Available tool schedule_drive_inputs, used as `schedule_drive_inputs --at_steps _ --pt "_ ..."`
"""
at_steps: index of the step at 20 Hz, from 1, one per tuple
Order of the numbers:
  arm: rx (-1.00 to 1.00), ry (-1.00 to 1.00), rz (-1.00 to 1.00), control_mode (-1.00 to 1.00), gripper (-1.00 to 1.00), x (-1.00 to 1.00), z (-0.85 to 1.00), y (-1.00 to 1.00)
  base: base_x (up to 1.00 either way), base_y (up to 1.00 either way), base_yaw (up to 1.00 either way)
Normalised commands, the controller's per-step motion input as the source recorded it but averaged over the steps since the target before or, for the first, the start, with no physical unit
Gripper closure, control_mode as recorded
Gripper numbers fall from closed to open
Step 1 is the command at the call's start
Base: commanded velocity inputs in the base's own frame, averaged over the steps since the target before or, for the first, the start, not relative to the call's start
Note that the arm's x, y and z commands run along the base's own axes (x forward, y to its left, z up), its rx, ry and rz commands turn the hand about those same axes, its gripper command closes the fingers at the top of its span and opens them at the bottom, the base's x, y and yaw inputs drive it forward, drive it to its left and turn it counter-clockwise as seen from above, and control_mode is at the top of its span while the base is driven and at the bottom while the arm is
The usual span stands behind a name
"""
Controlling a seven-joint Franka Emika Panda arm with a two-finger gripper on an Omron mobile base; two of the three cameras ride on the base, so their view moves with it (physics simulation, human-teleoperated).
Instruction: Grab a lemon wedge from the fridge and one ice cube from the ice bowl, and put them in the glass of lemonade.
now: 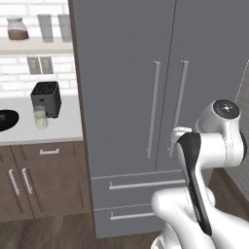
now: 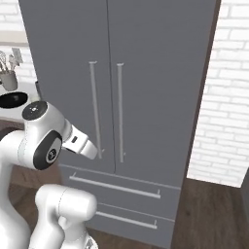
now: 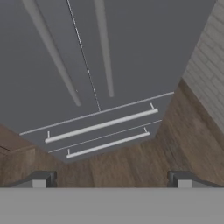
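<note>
The fridge (image 3: 131, 52) is seen shut ahead of the gripper (image 3: 111, 178), whose jaws are spread wide and empty. On the counter, the glass of lemonade (image 1: 41, 118) is set beside the ice bowl (image 1: 6, 119), whose contents cannot be made out.

One fridge (image 1: 126, 73) stands in the scene, with two doors, two long vertical bar handles (image 1: 154, 109) and two drawers (image 1: 138, 184) at its base, each drawer with one horizontal handle. On the surface (image 1: 68, 127) sit one black toaster (image 1: 46, 98), one glass of lemonade (image 1: 41, 118) and one black ice bowl (image 1: 7, 119). The shelf (image 1: 34, 46) above carries one jar (image 1: 17, 28) and two tall grey glasses (image 1: 53, 27). The right base view adds one grey utensil cup (image 2: 8, 78). Below the surface there are two wooden cabinet doors (image 1: 29, 182) and one wooden drawer (image 1: 48, 151).
</note>
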Motion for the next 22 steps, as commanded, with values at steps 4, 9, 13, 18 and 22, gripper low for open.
schedule_drive_inputs --at_steps 4,9,13,18,22 --pt "0.0 0.0 0.0 1.0 -1.0 0.0 0.0 0.0 -0.24 0.0 0.07" --pt "0.0 0.0 0.0 1.0 -1.0 0.0 0.0 0.0 -0.62 0.0 0.05" --pt "0.0 0.0 0.0 1.0 -1.0 0.0 0.0 0.0 -0.54 -0.08 0.0" --pt "0.0 0.0 0.0 1.0 -1.0 0.0 0.0 0.0 -0.05 0.0 0.0" --pt "0.0 0.0 0.0 1.0 -1.0 0.0 0.0 0.0 -0.01 -0.05 0.0"
